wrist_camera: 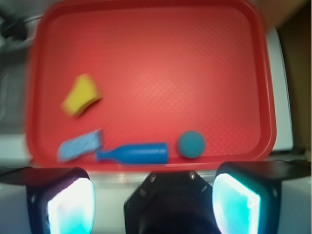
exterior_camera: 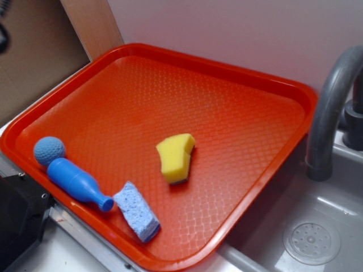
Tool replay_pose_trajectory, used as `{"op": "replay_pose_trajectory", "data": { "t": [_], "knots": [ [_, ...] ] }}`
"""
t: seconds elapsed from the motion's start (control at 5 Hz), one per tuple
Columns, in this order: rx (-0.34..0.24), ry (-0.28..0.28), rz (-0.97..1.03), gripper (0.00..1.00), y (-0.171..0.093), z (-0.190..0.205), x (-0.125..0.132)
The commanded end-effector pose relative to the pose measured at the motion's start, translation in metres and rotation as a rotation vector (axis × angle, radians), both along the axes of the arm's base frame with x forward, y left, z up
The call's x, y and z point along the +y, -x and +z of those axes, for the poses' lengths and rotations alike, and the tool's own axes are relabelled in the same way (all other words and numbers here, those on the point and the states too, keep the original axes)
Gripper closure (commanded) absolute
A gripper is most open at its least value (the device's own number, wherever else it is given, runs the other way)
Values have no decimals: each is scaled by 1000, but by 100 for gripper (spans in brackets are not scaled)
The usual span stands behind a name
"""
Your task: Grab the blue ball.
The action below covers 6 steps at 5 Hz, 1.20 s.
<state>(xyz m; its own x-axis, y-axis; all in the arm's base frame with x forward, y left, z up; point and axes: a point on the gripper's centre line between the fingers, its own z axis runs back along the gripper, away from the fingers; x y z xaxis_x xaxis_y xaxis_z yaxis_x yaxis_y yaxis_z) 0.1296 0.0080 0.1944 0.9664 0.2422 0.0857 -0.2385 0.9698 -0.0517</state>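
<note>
Spread wide and holding nothing, the jaws (wrist_camera: 153, 195) hovered off the red tray's (exterior_camera: 170, 51) near edge. Just inside that rim, the blue ball (exterior_camera: 49, 151) rested touching the blue bottle toy (exterior_camera: 76, 182). Approach seemed underway; next likely called for descending over the ball.

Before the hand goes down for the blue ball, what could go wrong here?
1. The small dimpled blue ball touches the glossy blue bottle-shaped toy, so a finger of the open hand may catch the toy instead.
2. The ball sits close to the red plastic tray's raised rim; a finger could land on the rim.
3. Being round, the ball may roll away if nudged.
</note>
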Motion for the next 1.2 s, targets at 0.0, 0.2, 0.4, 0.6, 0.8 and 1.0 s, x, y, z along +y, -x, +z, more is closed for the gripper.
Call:
{"op": "replay_pose_trajectory", "data": {
  "t": [0.0,0.2,0.4,0.6,0.8,1.0],
  "knots": [
    [10,-23,118,0,6,-74,24],
    [37,-77,114,0,14,-106,23],
    [14,-101,43,0,6,-122,28],
    [-35,-34,114,0,-1,-136,39],
    [24,29,116,0,-5,-152,45],
    [94,37,144,0,1,-160,50]
  ]
}}
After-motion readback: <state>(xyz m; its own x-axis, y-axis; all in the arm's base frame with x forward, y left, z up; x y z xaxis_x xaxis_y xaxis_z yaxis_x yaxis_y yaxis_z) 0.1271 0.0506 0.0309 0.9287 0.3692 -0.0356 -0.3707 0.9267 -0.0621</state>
